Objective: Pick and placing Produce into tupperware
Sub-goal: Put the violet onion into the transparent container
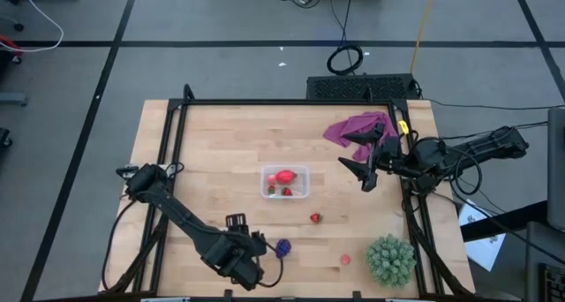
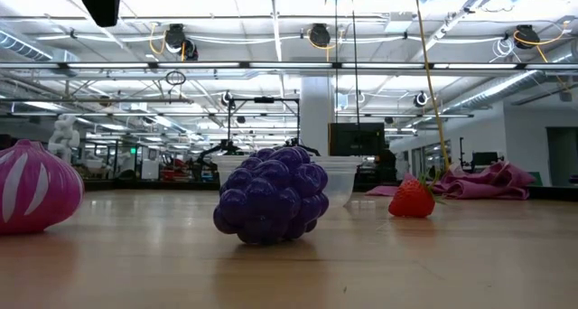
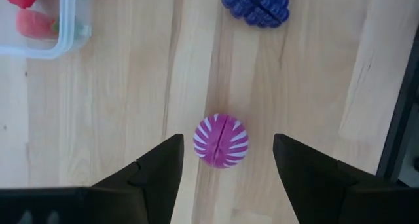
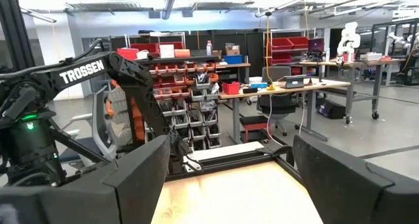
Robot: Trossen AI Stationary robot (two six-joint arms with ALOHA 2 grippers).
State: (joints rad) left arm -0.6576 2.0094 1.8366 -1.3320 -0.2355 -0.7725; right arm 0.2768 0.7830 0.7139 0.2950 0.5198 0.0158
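Wooden table [image 1: 221,143], tupperware [image 1: 285,182] mid-surface

Magenta white-striped ball [image 3: 221,141], dark purple bumpy fruit [image 2: 270,194], red strawberry [image 2: 412,199]

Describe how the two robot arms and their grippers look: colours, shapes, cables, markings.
Both arms are black and jointed, with loose black cables looping beside them. The left gripper has two broad, dark, wedge-shaped fingers; the right gripper has matching wide black fingers. In the right wrist view, the left arm carries white TROSSEN lettering, and a small green light glows on a dark housing nearby.
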